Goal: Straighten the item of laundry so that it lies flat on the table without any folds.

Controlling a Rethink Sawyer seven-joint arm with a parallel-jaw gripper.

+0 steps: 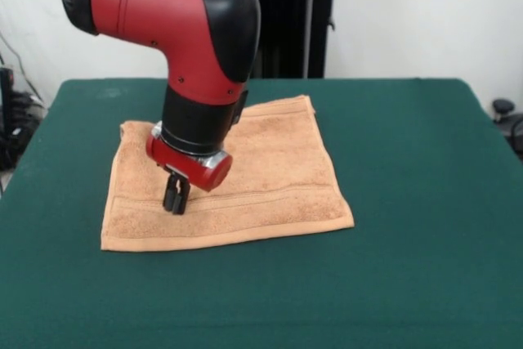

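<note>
Front view only. Tan towel [270,161] spread on the green bench [409,284], left of centre, its far edge close to the bench's back edge. Roughly four-cornered outline, near edge running almost straight, woven stripe [278,195] just inside that near hem. No obvious fold across the visible part; slight waviness along the far right hem. Far-left portion hidden behind the red and black arm [163,6], so flatness there not confirmable.

End effector [175,200] down on the near-left part of the towel, just above the stripe, tilted slightly. Prongs drawn together, tips at or on the pile. Not clear whether any cloth is pinched between them.

Handling, as a judgement: light, soft terry, no stiffness at all. Likely to drape and bunch when lifted, and to drag rather than slide on the felt-like top. Nothing fragile. Looped pile likely easy to grip, but a mid-panel pinch would probably raise a tent and a new crease.

Best taken at a hemmed edge or a corner, where the doubled cloth gives a firmer bite. Then drawn outward, low and slow, away from the centre. Near-left corner [106,243] closest to hand. Risk: dragging the whole towel instead of smoothing it, with nothing holding the opposite side down.
</note>
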